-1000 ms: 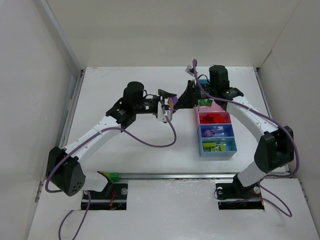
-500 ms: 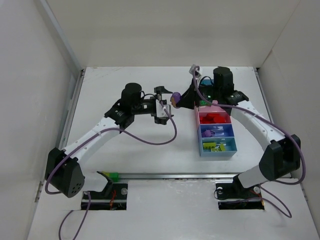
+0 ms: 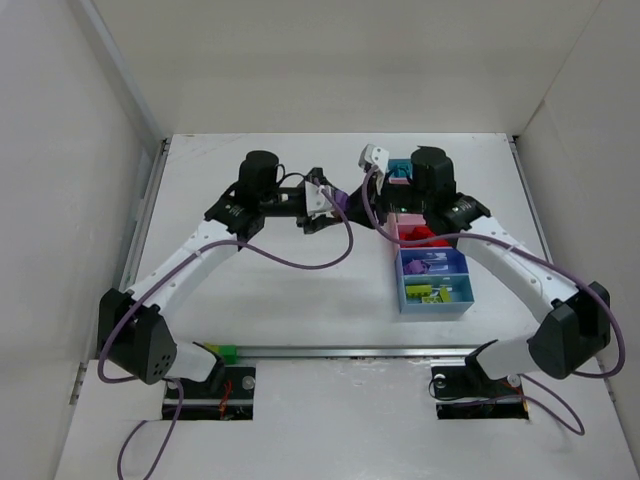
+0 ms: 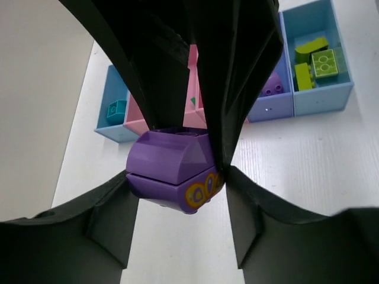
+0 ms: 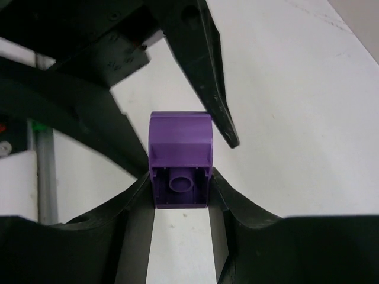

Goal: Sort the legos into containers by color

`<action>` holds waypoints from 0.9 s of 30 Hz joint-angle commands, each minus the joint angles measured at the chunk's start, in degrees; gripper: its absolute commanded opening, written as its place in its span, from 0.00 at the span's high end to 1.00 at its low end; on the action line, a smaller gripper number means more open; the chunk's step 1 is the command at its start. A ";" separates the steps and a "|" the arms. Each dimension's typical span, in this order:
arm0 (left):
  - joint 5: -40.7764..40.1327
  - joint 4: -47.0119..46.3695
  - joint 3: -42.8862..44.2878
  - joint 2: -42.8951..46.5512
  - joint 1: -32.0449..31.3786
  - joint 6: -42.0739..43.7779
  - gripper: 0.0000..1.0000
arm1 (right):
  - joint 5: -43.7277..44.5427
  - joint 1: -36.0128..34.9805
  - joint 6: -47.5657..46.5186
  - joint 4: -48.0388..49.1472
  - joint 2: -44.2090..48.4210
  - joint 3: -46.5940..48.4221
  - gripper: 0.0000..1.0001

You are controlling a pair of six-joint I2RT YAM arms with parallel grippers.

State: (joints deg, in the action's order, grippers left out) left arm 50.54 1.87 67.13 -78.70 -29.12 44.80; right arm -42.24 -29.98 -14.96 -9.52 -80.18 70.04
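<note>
Your left claw [image 4: 176, 175] is closed to the width of a purple brick [image 4: 170, 161]. In its own wrist view, both fingertips [image 4: 109, 198] sit against the brick's sides. The brick is off the table [image 3: 250, 310], in the air where the two claws meet. That spot is left of the strip of bins [image 3: 436, 306], near its far end. Your right claw [image 5: 180, 188] is closed on the same brick. Its wrist view shows its fingers [image 5: 228, 207] clasping the lower half from either side, with the brick's hollow underside facing the camera.

From overhead you see only a sliver of purple between overlapping fingers, so neither grip can be read there. The left wrist view alone shows the brick's rounded face with yellow oval marks, and the right claw's fingers coming down onto it from above. The right wrist view alone shows one left finger at the brick's upper right corner. You cannot tell whether it is touching or just beside it.

For the bins, the left wrist view shows a teal brick [image 4: 116, 110] in the far light blue bin. A small purple piece [image 4: 271, 86] lies in the darker blue bin, and yellow-green bricks [image 4: 317, 59] lie in the near light blue bin. The pink bins are mostly hidden there behind the fingers. The overhead view adds red bricks [image 3: 425, 236] in the pink bin next to the darker blue one.
</note>
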 commanded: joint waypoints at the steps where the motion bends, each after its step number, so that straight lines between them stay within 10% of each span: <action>1: 3.85 7.25 3.97 -0.49 0.91 6.34 0.53 | 1.80 -1.31 -2.44 2.14 2.22 -0.61 1.00; 6: 5.09 13.16 5.73 -1.64 1.44 11.89 1.00 | 3.39 -2.89 -2.96 2.14 2.22 -0.08 1.00; 14: -1.65 13.07 4.06 -1.64 1.44 9.26 1.00 | 13.04 0.96 2.72 2.14 7.40 -3.50 1.00; 18: -8.53 13.07 1.60 -2.34 1.44 3.29 1.00 | 43.57 10.36 22.48 1.19 13.72 -8.86 1.00; 27: -11.86 3.43 -3.58 -2.07 -0.31 -1.98 1.00 | 53.84 9.33 56.64 -36.61 20.83 -12.44 1.00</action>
State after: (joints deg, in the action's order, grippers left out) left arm 40.71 12.12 64.18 -81.54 -28.36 46.46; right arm 6.68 -18.28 22.20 -31.70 -64.18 60.75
